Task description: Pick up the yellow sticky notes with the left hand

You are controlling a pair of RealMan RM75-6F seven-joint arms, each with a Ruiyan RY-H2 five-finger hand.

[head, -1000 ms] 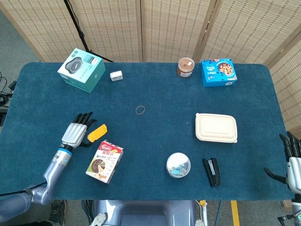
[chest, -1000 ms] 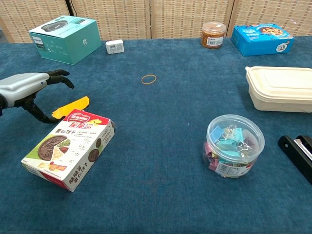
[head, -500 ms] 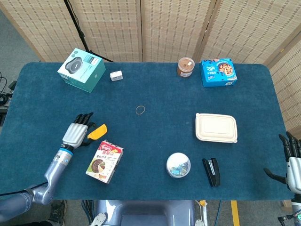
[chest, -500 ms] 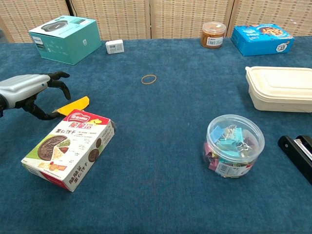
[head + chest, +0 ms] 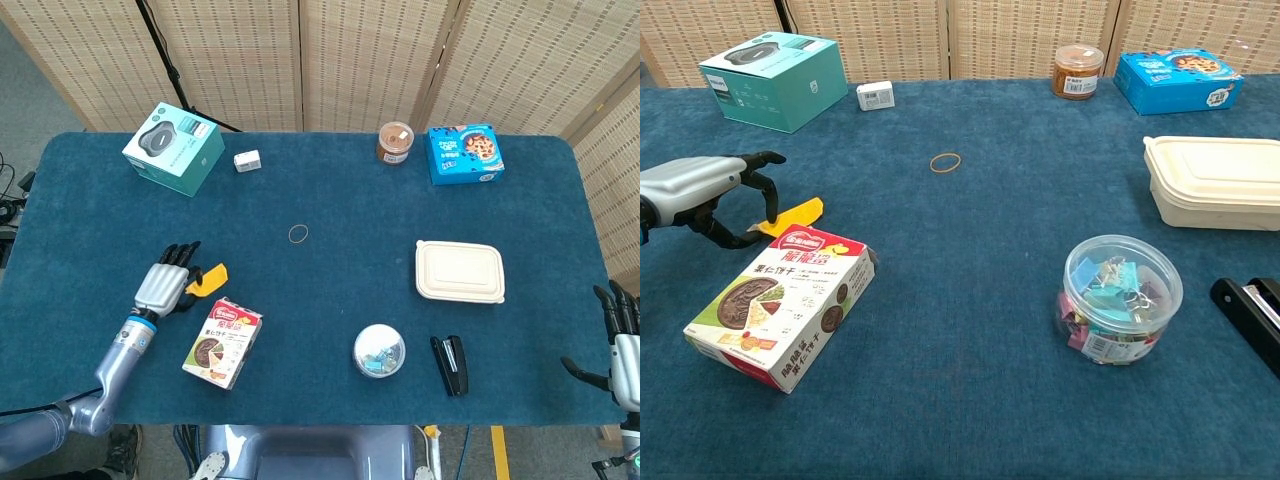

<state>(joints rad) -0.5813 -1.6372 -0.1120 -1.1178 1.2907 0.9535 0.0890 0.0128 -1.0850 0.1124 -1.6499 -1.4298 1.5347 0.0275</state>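
Observation:
The yellow sticky notes [image 5: 212,275] [image 5: 798,213] lie on the blue table near its left front, just behind a snack box [image 5: 785,305]. My left hand [image 5: 165,287] [image 5: 695,185] is at their left end. Its fingers curl down onto the top of the pad while the thumb comes in from below, so it pinches that end. The pad's right end sticks out, low over the cloth. My right hand [image 5: 622,340] shows only in the head view, off the table's right front corner, fingers spread and holding nothing.
The snack box [image 5: 223,342] lies right in front of the notes. A teal box [image 5: 173,148] and a small white box [image 5: 247,160] stand at the back left. A rubber band [image 5: 298,234], clip tub [image 5: 379,351], stapler [image 5: 450,364] and lunch box [image 5: 459,270] lie to the right.
My left hand's fingers have curled down from spread above the pad onto its left end, covering more of the yellow. The right hand has not moved.

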